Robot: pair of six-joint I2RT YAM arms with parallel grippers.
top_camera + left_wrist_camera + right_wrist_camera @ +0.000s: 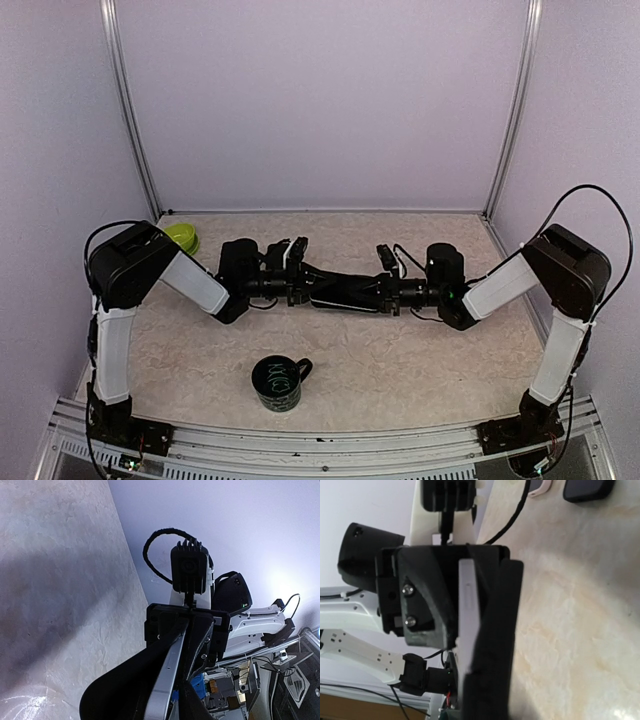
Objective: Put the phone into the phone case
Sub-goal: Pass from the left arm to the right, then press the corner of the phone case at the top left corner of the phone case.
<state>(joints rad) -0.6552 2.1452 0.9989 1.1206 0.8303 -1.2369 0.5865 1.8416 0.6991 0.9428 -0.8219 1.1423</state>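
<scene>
The phone [170,672], with a silver edge, and the black phone case [122,685] hang above the table middle, held end to end between both grippers as one dark bar [340,288]. My left gripper [300,284] is opening around the left end, with the phone's edge running out from between its fingers. My right gripper [386,292] is shut on the right end, where the case [495,645] wraps over the phone's edge [468,610]. In the left wrist view the case bows away from the phone. The screen is hidden.
A black mug [277,383] stands near the front edge between the arm bases. A green bowl [181,237] sits at the back left by the left arm. The right wrist view shows a dark flat object [587,489] on the table. Walls enclose three sides.
</scene>
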